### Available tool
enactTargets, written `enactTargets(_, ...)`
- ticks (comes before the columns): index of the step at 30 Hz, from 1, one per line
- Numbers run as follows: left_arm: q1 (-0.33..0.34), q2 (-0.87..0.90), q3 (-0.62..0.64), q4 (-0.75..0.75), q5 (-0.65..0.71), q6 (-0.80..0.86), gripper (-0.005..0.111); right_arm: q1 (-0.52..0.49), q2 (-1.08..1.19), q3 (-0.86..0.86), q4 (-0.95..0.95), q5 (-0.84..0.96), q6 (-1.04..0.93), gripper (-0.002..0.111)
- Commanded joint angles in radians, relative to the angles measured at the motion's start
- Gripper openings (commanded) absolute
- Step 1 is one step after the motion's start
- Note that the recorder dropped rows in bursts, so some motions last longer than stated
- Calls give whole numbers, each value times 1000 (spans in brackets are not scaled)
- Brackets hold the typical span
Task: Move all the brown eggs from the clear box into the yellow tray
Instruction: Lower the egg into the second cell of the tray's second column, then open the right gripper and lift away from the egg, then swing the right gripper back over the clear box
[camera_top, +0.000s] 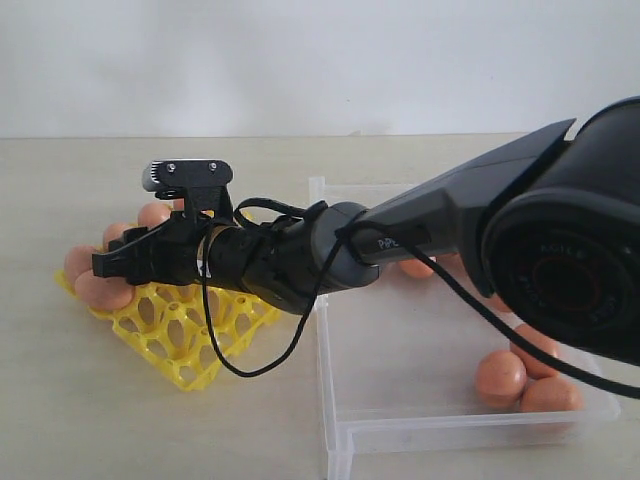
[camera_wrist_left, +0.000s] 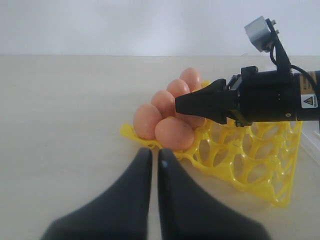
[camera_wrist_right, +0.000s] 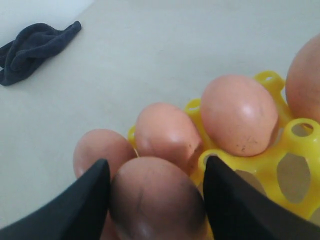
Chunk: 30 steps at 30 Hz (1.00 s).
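The yellow tray (camera_top: 180, 330) lies left of the clear box (camera_top: 330, 400). Several brown eggs (camera_top: 78, 262) fill the tray's far-left cups. My right gripper (camera_top: 100, 265) reaches across to that corner. Its fingers stand open on either side of one egg (camera_wrist_right: 155, 200), which rests in a second-row cup of the tray (camera_wrist_right: 292, 150). Three more eggs (camera_top: 500, 378) lie in the box's near right corner, and several others show behind the arm. My left gripper (camera_wrist_left: 155, 155) hovers shut and empty over the table in front of the tray (camera_wrist_left: 250, 165) and its eggs (camera_wrist_left: 174, 134).
The right arm and its loose black cable (camera_top: 250, 370) hang over the tray and the box's left wall.
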<state>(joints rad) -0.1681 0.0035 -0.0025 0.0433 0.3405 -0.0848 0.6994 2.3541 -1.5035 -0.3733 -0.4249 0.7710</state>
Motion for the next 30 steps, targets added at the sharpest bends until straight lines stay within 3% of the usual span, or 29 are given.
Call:
enactTargets(1,-5,-3,3,-3,-5,-1,4,-3,-24,-2,-2,-8,-4,50)
enactTargets(7,-5,-3,3,-3,-5,-1,4,-3,-127,-2,-4,-27,-104,50)
enactTargets(10,-5,-3,3,-3,-5,-1,4,-3,-199,-2,-38,66,-98,50)
enactTargets(12,-5,-3,3,-3,-5,-1,4,5,-261,-2,-91,225,-89,44)
enactTargets(16,-5,-3,3,-3,-5,-1,4,38,-388,-2,-121,705,-166,4)
enactTargets(17,-5,-3,3,-3,-5,-1,4,47,-417,-2,-125,826,-229,0)
enactTargets(22,-5,-3,3,-3,-5,-1,4,69,-522,-2,-129,1300,-560,0)
enactTargets(26,-5,-3,3,-3,-5,-1,4,67,-572,-2,-197,1610,-634,0)
enactTargets(30,-5,-3,3,-3,-5,-1,4,41,-587,17,-346,1646,-588,0)
